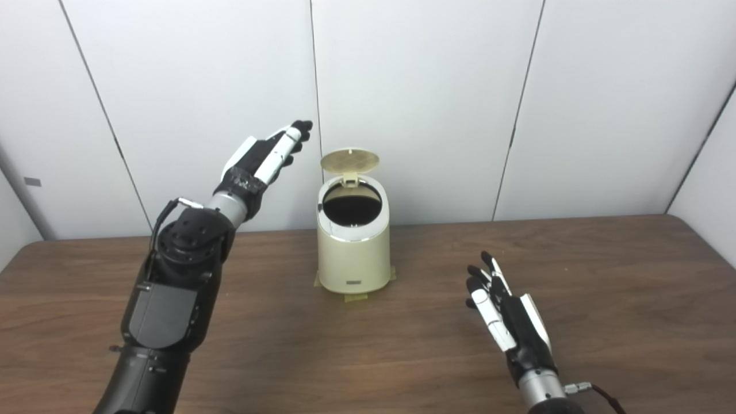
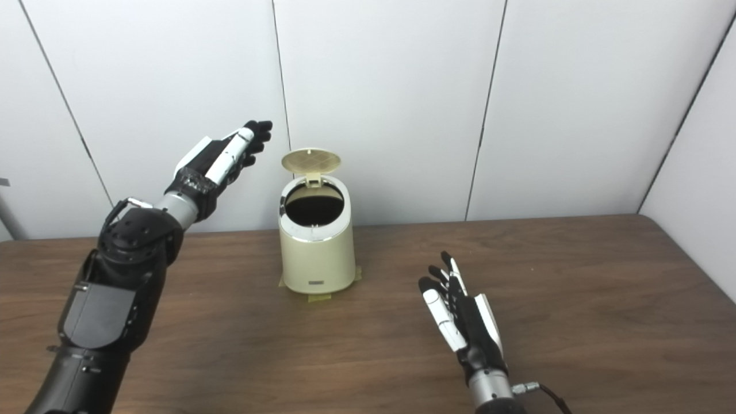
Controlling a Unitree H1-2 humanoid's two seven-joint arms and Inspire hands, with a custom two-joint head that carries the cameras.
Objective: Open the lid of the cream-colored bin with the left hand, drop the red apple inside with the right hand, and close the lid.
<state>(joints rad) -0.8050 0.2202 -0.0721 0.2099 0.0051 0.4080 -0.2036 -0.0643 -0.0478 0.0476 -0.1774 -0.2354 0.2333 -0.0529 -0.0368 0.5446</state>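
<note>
Nearest, the right hand [image 1: 509, 313] hovers empty, fingers spread, right of the cream-colored bin [image 1: 353, 238], no red apple visible; the left hand [image 1: 267, 155], fingers extended and holding nothing, hovers upper-left and could misjudge the raised lid [image 1: 349, 160], toppling the bin.

Cream-colored bin [image 1: 353, 241] upright on table, lid [image 1: 350, 160] raised

Bright, even light from above fills both views. The white wall [image 1: 425, 86] looks flat and faintly washed out. The desk [image 1: 604, 287] carries a soft sheen and only faint shadows. The bin [image 1: 352, 253] mouth reads plain black. Edges are slightly soft throughout.
</note>
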